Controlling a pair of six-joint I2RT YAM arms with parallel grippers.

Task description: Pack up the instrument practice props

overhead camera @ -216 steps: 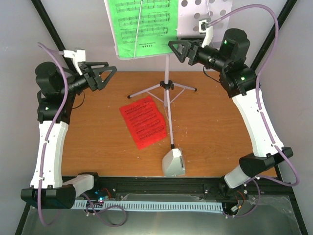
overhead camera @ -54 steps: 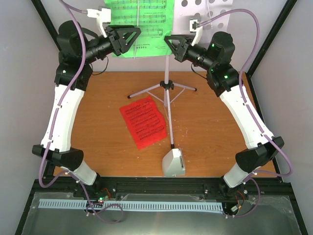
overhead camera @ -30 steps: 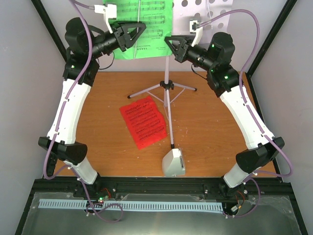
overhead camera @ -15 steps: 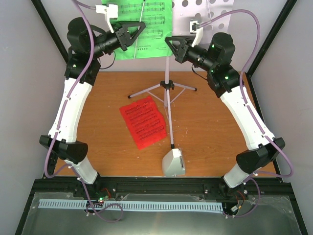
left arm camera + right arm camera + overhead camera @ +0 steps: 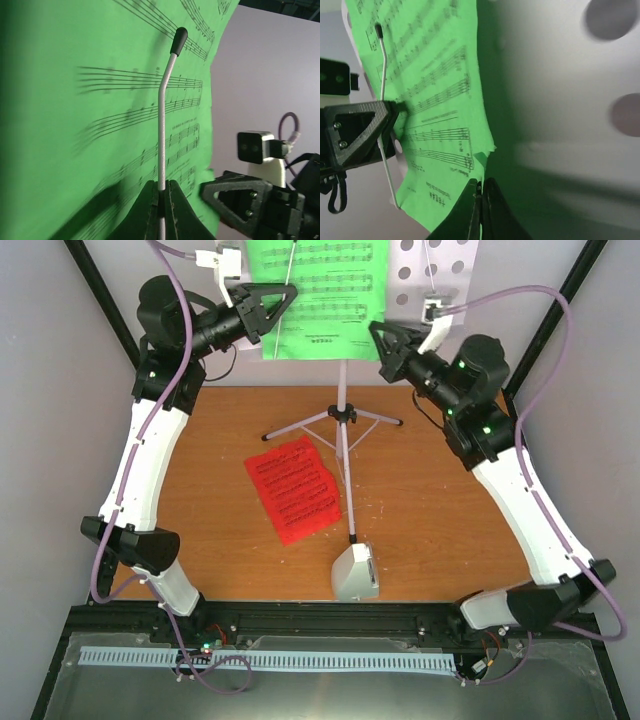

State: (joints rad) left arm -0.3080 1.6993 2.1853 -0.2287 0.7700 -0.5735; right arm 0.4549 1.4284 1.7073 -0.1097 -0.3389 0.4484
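While the left gripper (image 5: pixel 161 192) is clamping the silver retaining wire (image 5: pixel 161 115) of the music stand (image 5: pixel 440 270) at the far edge of the table (image 5: pixel 440 500), the right gripper (image 5: pixel 479 195) is pinching the lower corner of the green sheet (image 5: pixel 435 100), likely needing to slide it clear sideways.

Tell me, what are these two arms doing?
They seem to be taking the green sheet off the stand. The left fingers are shut on the wire holder that lies across the sheet, and the right fingers pinch the sheet's lower corner. The red sheet and the metronome lie on the table, untouched.
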